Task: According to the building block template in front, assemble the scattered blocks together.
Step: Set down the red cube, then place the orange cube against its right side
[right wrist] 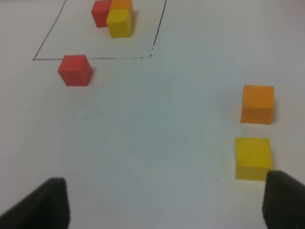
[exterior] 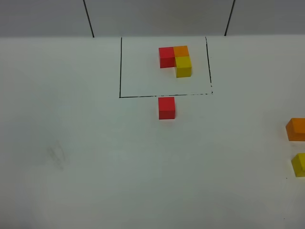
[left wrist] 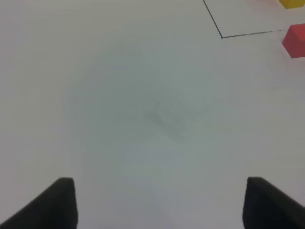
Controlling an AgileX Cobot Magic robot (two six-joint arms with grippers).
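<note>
Left gripper (left wrist: 160, 187) is hovering over the white table (exterior: 71, 143), jaws spread wide, empty. Red cube (exterior: 167, 108) is sitting just outside the black frame line (exterior: 138, 96), near the building block template (exterior: 181, 59). Orange cube (exterior: 296, 129) and yellow cube (exterior: 299, 164) are lying far right, apart, by the right gripper (right wrist: 167, 183), also gaping open, empty.

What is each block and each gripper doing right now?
L-shaped red, orange and yellow cube template: joined, inside the black drawn frame.
Loose red cube: alone, flat on the table, just outside the frame line.
Loose orange cube: alone, not joined.
Loose yellow cube: near the orange one, not touching.
Left gripper: open, empty.
Right gripper: open, empty.
</note>
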